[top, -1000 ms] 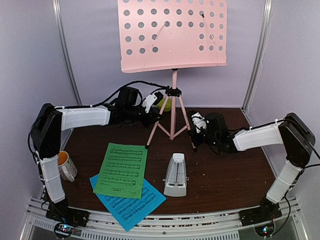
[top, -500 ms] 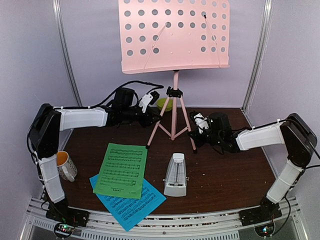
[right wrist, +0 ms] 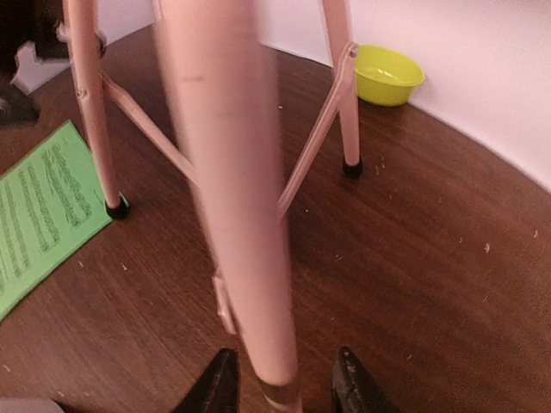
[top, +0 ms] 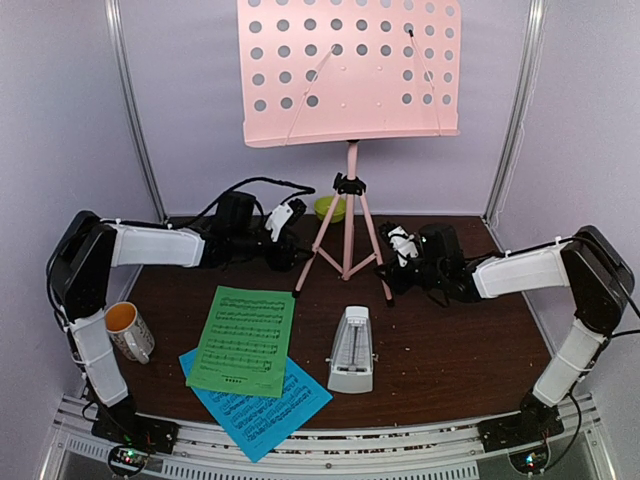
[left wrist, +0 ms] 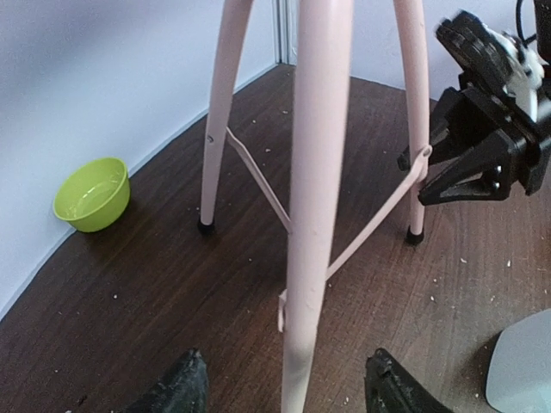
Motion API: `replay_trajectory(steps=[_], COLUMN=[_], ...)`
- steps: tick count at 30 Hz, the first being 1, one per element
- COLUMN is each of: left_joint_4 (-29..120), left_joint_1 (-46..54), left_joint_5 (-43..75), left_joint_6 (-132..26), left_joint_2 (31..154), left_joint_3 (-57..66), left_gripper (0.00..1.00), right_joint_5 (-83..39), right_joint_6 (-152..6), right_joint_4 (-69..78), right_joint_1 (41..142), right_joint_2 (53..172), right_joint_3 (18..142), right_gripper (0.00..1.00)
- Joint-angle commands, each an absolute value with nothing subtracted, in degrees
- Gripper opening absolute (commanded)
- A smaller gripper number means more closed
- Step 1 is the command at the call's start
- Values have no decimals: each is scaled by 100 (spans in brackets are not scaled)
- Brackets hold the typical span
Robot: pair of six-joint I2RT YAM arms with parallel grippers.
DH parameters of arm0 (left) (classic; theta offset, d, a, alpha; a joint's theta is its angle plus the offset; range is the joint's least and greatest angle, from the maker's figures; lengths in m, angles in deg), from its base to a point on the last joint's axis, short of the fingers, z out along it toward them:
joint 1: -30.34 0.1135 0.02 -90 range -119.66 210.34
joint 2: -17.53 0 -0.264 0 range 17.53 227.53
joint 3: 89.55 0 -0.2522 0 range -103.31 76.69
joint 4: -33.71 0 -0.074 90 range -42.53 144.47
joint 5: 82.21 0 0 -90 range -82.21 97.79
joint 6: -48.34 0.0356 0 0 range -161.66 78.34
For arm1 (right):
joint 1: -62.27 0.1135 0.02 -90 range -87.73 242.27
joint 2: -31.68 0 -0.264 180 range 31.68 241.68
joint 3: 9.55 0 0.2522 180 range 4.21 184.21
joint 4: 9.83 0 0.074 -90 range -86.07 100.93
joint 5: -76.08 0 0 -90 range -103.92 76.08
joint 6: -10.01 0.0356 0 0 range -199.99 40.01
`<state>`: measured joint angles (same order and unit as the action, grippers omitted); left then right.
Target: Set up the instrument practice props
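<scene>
Pink music stand point(top: 345, 120), perforated flat desk on tubular tripod

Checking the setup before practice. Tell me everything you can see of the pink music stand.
The pink music stand stands upright toward the back of the brown table. It looks like painted metal: a wide perforated desk, empty, on a slim post above three braced legs with black feet. The left claw and right claw each straddle a leg, open.
</scene>
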<state>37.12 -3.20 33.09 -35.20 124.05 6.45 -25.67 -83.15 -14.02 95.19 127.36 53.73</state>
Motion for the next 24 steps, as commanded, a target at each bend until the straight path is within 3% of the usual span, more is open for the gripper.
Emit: replay_trajectory(steps=[1, 7, 15, 21, 24], left_joint_4=[3058, 3157, 3193, 3477, 3429], left_joint_1=[-312, -320, -326, -333, -334], left_joint_5=[3548, 3587, 3652, 3669, 3668], left_joint_6=[-3448, -3451, -3512, -3472, -3444], left_joint_2=[12553, 13005, 13340, 13413, 13326], left_joint_3=[828, 485, 284, 145, 274], left_gripper=[69, 68, 62, 40, 22], right_joint_5=[-2670, -2637, -2650, -2583, -2484], right_joint_6=[-8237, -8255, -8230, -8094, -8064], right_joint_4=[-1344, -1252, -1163, -1200, -1206], right_joint_1=[9472, 9460, 9457, 9452, 9455], right_joint_2=[12734, 13034, 13351, 13372, 13335], right_joint_3=[5330, 5546, 5738, 5722, 5681], right_gripper=[51, 54, 45, 30, 21])
